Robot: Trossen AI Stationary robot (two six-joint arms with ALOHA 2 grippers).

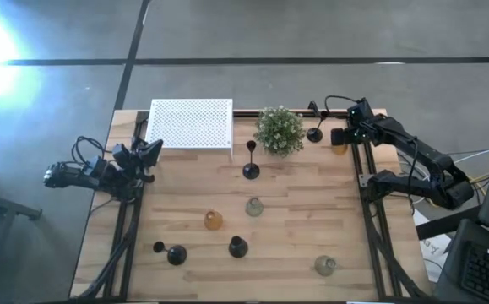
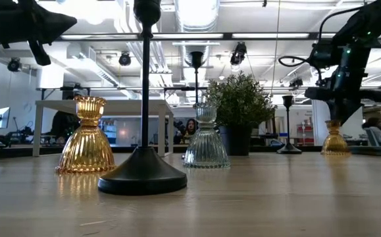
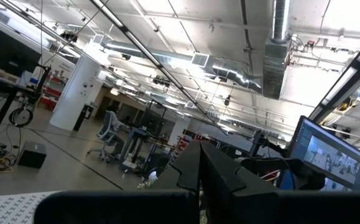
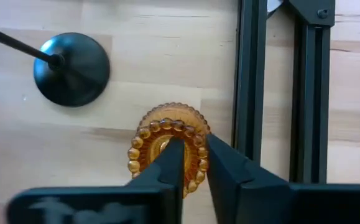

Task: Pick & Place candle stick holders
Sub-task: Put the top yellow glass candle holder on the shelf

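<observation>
Overhead, low and wrist views of a wooden counter (image 1: 295, 211) carrying scattered candle stick holders. The right gripper (image 4: 192, 165) stood directly above an amber glass holder (image 4: 167, 146) at the far right of the counter, just beside the arm's dark frame rail (image 4: 249, 81). Its jaws were nearly together over the holder's narrow top; whether they gripped the glass or only hovered at it could not be told. In the low view the holder's base (image 2: 335, 145) appeared to sit on the counter, so no lift was evident. A black holder (image 4: 71, 68) stood just left of it.

The left gripper (image 1: 147, 154) waited raised at the left edge, near the white perforated box (image 1: 191, 124); its jaws were shut.

Other holders: 1 tall black one (image 1: 251, 169) beside the potted plant (image 1: 279, 129); 1 amber (image 1: 214, 220) and 1 clear (image 1: 254, 206) at mid-counter; 2 black (image 1: 175, 254), (image 1: 238, 247) and 1 clear (image 1: 325, 266) at the near side.

Step in hand, as judged: the pick of the far-right amber holder. The next move would call for a firm hold on the neck, then a straight lift clear of the rail and the neighbouring black holder; smooth glass could slip.
</observation>
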